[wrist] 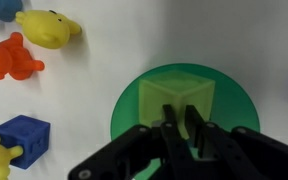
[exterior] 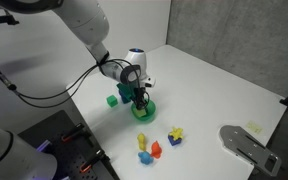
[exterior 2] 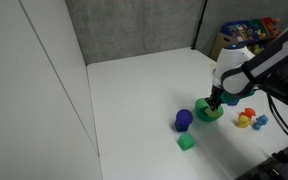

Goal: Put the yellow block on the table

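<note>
Inside the bowl: a small pale yellow-green cube, the yellow block (wrist: pixel 176 95), sits mid-floor in a round green plastic bowl (wrist: pixel 129 105), not yet on the white matte bench (wrist: pixel 84 95).
Claw: the black two-fingered claw (wrist: pixel 181 122) hangs over the bowl and is closing on the block, fingers nearly together.
Key bearing: in the wrist view the block lies at the fingertips, partly between them; being a cube, it has no long axis.
Next move, judged: finish closing on the block, lift it out of the bowl.
Clutter: a blue cube (wrist: pixel 22 140), orange toy (wrist: pixel 9 60) and yellow toy (wrist: pixel 49 28) from 8 to 11 o'clock, close together.
</note>
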Motion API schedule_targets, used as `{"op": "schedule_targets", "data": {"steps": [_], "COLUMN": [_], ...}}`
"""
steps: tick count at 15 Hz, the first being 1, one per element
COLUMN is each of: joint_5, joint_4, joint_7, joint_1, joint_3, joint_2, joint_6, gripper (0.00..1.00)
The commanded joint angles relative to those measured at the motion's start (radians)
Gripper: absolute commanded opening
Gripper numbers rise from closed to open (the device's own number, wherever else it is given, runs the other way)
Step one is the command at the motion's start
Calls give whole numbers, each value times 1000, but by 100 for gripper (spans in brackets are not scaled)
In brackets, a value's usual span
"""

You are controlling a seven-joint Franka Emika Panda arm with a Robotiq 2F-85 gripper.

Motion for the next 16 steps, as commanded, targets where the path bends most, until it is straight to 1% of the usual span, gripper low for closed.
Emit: {"op": "schedule_targets", "data": {"steps": [1,2,3,6,9,14,16], "joint_5": [5,15,19,20,17,-70,-135], "joint_4": [-7,-11,-15,-14,18,154,224], "joint_7": [11,3,0,-2,-4,71,128], "joint_1": [-7,-16,-21,-24,-30,-13,-5], "joint_3": [3,12,14,16,20,-34,-73], "joint_2": [-40,-51,-68,-108,-146,-122,-95], "joint_6": [-24,-27,-31,-57,-104,-183,-210], "gripper": [0,0,4,4,4,4,3]}}
